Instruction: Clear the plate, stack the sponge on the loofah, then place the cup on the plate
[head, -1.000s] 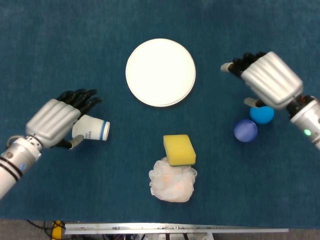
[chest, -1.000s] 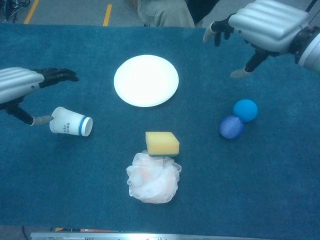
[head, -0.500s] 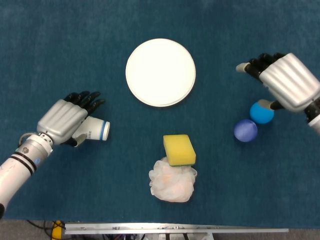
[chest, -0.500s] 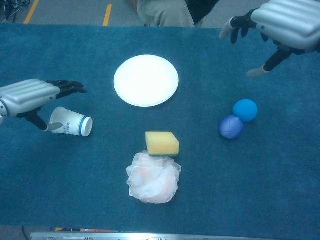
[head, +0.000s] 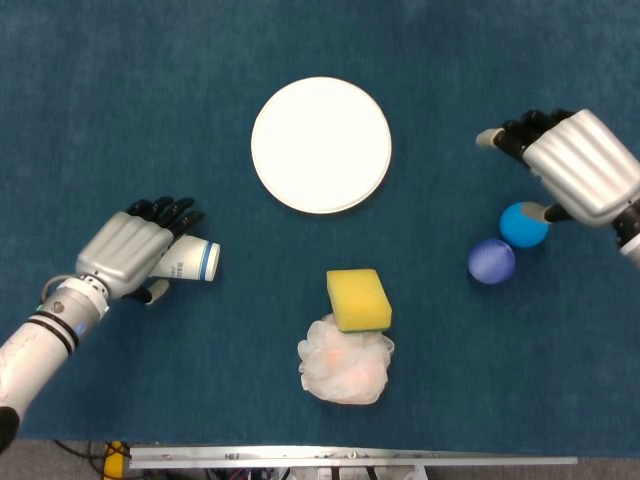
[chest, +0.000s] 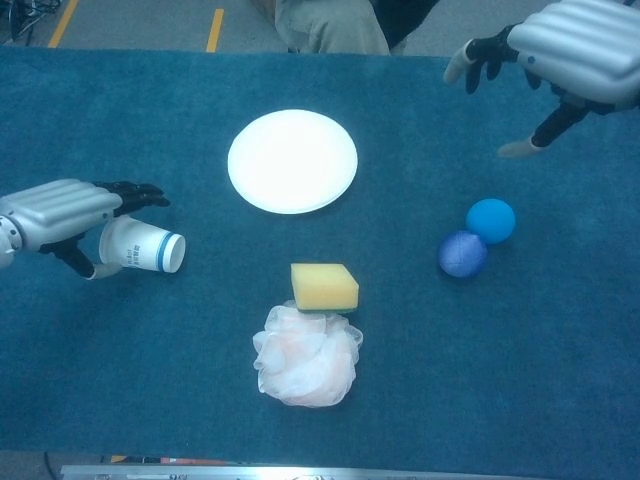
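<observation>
Cup (head: 188, 260) on side | left hand (chest: 62, 212) fingers around it | chest view shows thumb beneath

A round white plate (head: 320, 145) sits bare on the blue carpeted tabletop (head: 120, 80), toward its far edge and near the middle of its width. A white paper cup with a blue band near its base (head: 185, 260) lies on its side toward the left edge, base pointing toward the table's middle, its mouth end covered by the left hand (head: 125, 253). Toward the near edge, a yellow rectangular sponge (head: 358, 299) rests flat, its near part overlapping the far part of a fluffy white mesh loofah (head: 345, 365) that lies just behind the near edge.
</observation>
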